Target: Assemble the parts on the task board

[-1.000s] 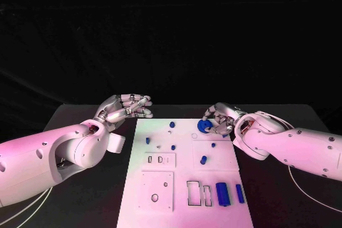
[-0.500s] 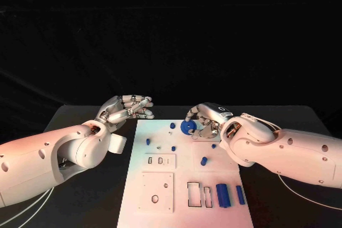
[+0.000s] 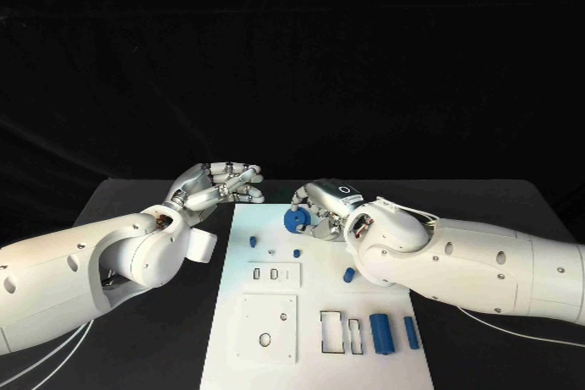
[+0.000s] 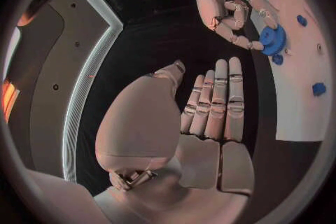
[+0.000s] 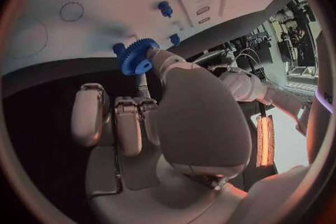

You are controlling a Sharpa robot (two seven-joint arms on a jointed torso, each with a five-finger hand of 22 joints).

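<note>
Flat black table [image 3: 134,339], spanning the scene from left to right. Bearing one long white rectangular task board [image 3: 319,301] in its middle, laid flat, running from the far side toward the near edge. Dark bare surface to the left and to the right of that board. Thin pale cables [image 3: 49,356] trailing over the near left corner, another [image 3: 524,333] at near right.

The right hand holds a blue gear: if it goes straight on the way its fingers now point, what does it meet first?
Probably the left hand. The right hand points leftward across the task board's far end with the blue gear, and a small blue peg stands nearby; depth is unclear.
</note>
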